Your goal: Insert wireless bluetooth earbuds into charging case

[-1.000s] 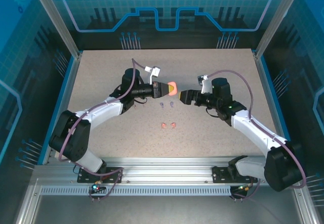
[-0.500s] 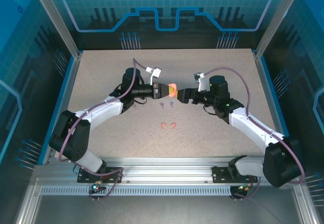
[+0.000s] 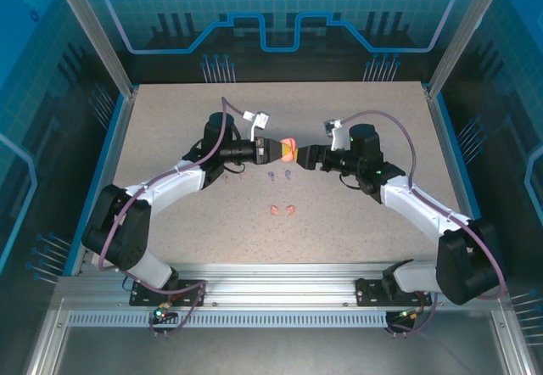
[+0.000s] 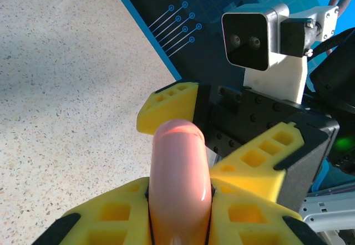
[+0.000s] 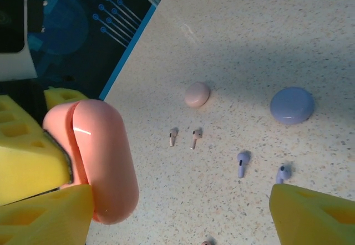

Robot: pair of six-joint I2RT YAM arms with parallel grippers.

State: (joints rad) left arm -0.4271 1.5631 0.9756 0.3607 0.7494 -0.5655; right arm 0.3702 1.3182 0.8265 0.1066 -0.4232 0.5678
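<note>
My left gripper (image 3: 273,148) pinches the coral case (image 4: 178,173); my right gripper (image 3: 305,156) stands spread around its free end. I'd catch only the lid and hinge gently. The coral earbuds (image 3: 282,210) wait on the table, nearside of that case.

Yellow fingers (image 5: 310,214); coral-pink case (image 5: 102,156); speckled beige desk (image 5: 249,45); purple buds (image 5: 242,163); other buds (image 5: 173,137) pale pink, perhaps whitish.

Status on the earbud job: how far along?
Done: nothing; pink buds, purple buds and coral buds lie loose on the table. In hand: left hand grips the coral case, which looks closed; the open right hand is at its free end. Left: open the cases and seat all six buds; pink case and purple case sit on the table.
</note>
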